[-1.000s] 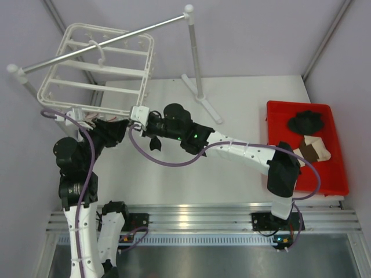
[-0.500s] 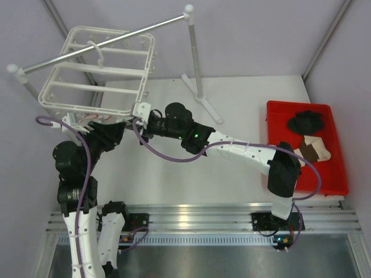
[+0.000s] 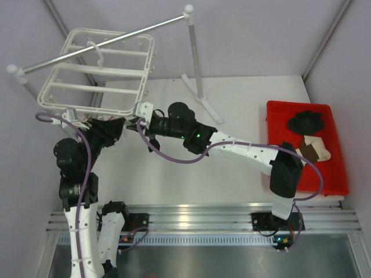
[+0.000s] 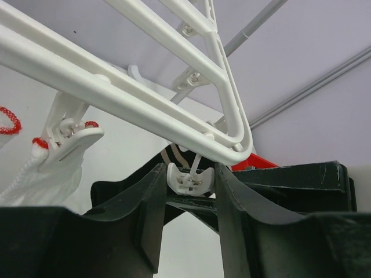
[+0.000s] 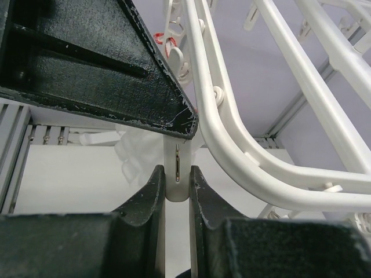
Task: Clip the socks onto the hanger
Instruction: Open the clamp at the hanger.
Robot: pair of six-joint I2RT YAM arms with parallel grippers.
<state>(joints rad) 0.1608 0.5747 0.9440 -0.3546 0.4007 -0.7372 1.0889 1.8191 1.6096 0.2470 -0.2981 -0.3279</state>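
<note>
Right now, my left gripper (image 4: pixel 189 185) has its fingers on either side of a clip (image 4: pixel 188 178) under the hanger's (image 4: pixel 145 110) corner. My right gripper (image 5: pixel 175 174) squeezes a white plastic piece (image 5: pixel 175 194).

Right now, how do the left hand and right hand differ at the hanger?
The left hand has its fingers well apart, flanking a dangling white clip, squeezing or not I cannot tell; the right hand is nearly shut, pinching a thin white piece. Both sit under the near edge of the hanger.
</note>
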